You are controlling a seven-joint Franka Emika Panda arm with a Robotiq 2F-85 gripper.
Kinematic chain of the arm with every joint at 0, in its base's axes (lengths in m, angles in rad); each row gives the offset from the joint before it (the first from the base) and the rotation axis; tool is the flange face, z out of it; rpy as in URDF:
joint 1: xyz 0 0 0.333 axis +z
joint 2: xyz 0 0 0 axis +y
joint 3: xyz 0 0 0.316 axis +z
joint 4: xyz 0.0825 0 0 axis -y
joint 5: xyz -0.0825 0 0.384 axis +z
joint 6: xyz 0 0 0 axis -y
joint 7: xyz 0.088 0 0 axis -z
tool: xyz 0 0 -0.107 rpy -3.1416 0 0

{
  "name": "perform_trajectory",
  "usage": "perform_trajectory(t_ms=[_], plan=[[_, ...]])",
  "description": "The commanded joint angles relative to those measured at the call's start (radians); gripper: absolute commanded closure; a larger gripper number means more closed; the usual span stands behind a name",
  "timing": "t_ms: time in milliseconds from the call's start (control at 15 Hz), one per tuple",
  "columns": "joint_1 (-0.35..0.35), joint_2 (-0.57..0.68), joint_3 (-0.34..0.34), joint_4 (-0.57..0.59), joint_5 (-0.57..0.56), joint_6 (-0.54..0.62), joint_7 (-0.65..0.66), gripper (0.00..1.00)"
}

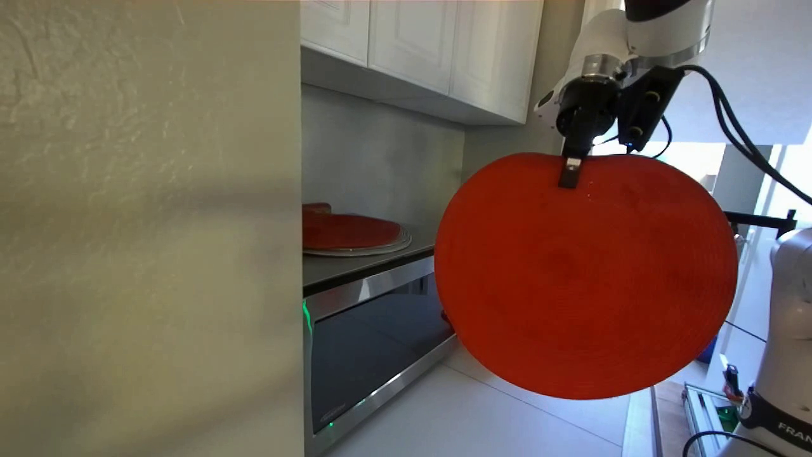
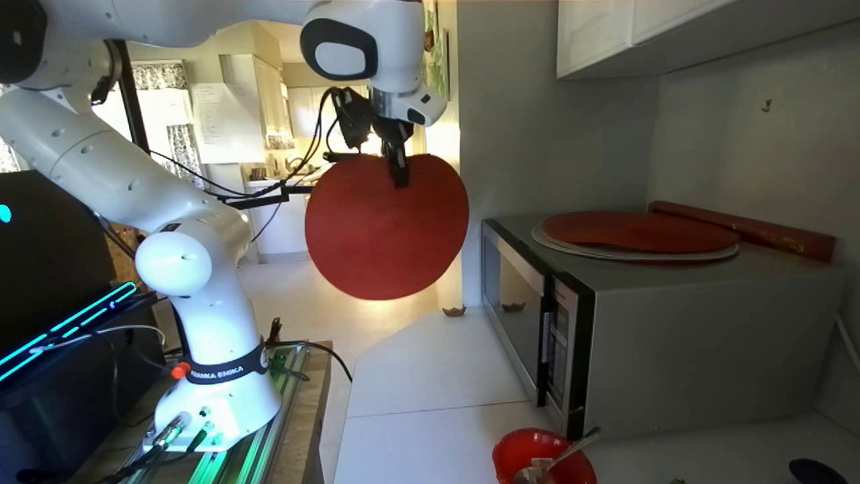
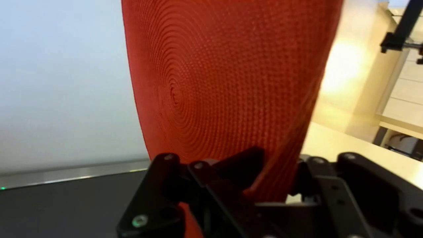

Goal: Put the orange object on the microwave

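The orange object is a large flat red-orange disc, hanging upright on edge in both exterior views [image 1: 583, 279] [image 2: 386, 232] and filling much of the wrist view [image 3: 214, 72]. My gripper [image 1: 569, 172] [image 2: 401, 176] [image 3: 271, 175] is shut on its upper rim, with the rim pinched between the fingers. The disc hangs in the air in front of the microwave [image 1: 380, 355] [image 2: 699, 349], apart from it in an exterior view. The microwave's dark door [image 3: 72, 205] shows at the lower left of the wrist view. The disc hides part of the microwave's far end in an exterior view.
A similar red disc [image 1: 355, 233] [image 2: 638, 228] lies with a pale disc on the microwave top, before a long red box [image 2: 746, 232]. White cabinets [image 1: 412, 38] [image 2: 685, 33] hang above. A red bowl [image 2: 541, 450] with a spoon and a small brown bowl [image 2: 454, 311] stand on the counter.
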Motion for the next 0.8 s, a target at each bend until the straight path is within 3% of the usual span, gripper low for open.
perform_trajectory(t_ms=[0, 267, 333, 733], plan=[[0.004, 0.034, -0.028, 0.108, 0.101, -0.036, 0.064, 1.0], [-0.01, 0.116, -0.07, 0.237, 0.203, -0.063, 0.106, 1.0], [-0.028, 0.048, -0.028, 0.151, 0.164, -0.019, 0.072, 1.0], [-0.036, 0.112, -0.049, 0.218, 0.188, -0.048, 0.077, 1.0]])
